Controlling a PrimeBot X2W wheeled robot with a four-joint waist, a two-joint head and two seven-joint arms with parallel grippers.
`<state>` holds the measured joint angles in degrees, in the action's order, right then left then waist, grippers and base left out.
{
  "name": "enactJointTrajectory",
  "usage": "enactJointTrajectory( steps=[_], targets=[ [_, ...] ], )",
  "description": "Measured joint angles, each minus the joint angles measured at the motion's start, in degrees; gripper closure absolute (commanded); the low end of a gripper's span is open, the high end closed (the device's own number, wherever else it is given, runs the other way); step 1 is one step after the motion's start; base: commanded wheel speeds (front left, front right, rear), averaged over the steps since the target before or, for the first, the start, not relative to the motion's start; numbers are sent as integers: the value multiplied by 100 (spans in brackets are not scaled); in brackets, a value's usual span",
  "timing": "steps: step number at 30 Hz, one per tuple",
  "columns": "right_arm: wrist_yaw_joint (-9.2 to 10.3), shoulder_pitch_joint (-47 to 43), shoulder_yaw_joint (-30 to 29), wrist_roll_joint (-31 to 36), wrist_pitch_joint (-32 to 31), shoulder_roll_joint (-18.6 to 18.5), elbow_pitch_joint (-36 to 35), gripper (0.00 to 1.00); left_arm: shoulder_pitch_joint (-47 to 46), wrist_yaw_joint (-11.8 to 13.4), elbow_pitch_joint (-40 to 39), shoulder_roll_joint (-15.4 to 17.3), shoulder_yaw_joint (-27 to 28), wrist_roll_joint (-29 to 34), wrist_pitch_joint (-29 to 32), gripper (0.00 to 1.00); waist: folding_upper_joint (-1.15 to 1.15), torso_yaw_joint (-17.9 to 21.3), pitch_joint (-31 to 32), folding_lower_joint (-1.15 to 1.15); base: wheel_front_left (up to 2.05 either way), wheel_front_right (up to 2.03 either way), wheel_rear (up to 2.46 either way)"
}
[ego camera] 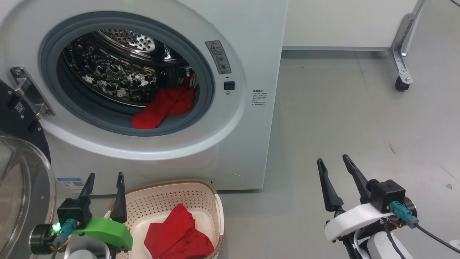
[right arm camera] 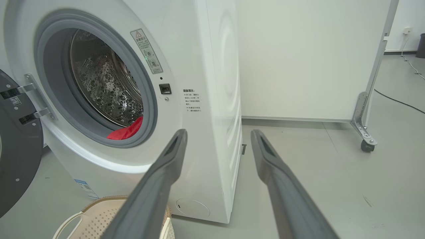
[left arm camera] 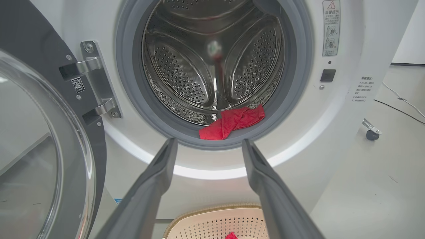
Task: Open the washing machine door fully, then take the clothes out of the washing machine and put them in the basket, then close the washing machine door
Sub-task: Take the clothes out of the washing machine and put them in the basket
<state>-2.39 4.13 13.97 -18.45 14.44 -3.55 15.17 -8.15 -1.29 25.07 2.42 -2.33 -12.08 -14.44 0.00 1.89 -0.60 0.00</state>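
The white washing machine [ego camera: 248, 43] stands with its door [ego camera: 21, 187] swung wide to the left, glass bowl facing out. Red clothes [ego camera: 163, 107] lie at the drum's front lip, also seen from the left wrist [left arm camera: 232, 122] and right wrist [right arm camera: 127, 131]. More red clothes [ego camera: 178, 233] rest in the cream basket [ego camera: 172, 196] on the floor below the opening. My left gripper [ego camera: 104, 183] hovers open at the basket's near-left rim, empty. My right gripper [ego camera: 334, 163] stands open and empty over bare floor, right of the machine.
A white panel on a metal leg with a caster [ego camera: 401, 83] stands at the back right. A cable [right arm camera: 398, 101] runs across the grey floor behind it. The door hinge [ego camera: 27, 90] juts out at the opening's left side.
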Motion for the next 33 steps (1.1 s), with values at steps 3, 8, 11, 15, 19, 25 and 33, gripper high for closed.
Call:
enactJointTrajectory(
  steps=[3,8,11,15,19,25,33],
  targets=[
    [0,-3,0,0,-1,1,-1,0,47,0,-78,-1,-20,0,1,0,0,10,-6,0,0,0,0],
    [0,-5,-2,-9,0,3,-26,0,145,2,-211,-2,-42,0,0,0,0,20,-25,0,0,0,0],
    [0,-6,-2,-9,-1,3,-32,0,169,21,-288,-3,-55,0,1,0,0,18,-34,0,0,0,0],
    [0,-8,-2,-9,-1,4,-35,0,180,34,-356,-3,-65,0,0,0,0,15,-41,0,0,0,0],
    [0,-9,-2,-9,-1,5,-35,0,241,47,-398,-4,-88,0,0,0,0,14,-42,0,0,0,0],
    [-1,-9,-1,-9,-1,8,-36,0,301,48,-483,-4,-102,-1,0,0,0,19,-48,0,0,0,0],
    [-1,-12,-1,-9,-1,8,-36,0,322,101,-527,-4,-129,-1,1,0,0,33,-48,0,0,0,0]
  ],
)
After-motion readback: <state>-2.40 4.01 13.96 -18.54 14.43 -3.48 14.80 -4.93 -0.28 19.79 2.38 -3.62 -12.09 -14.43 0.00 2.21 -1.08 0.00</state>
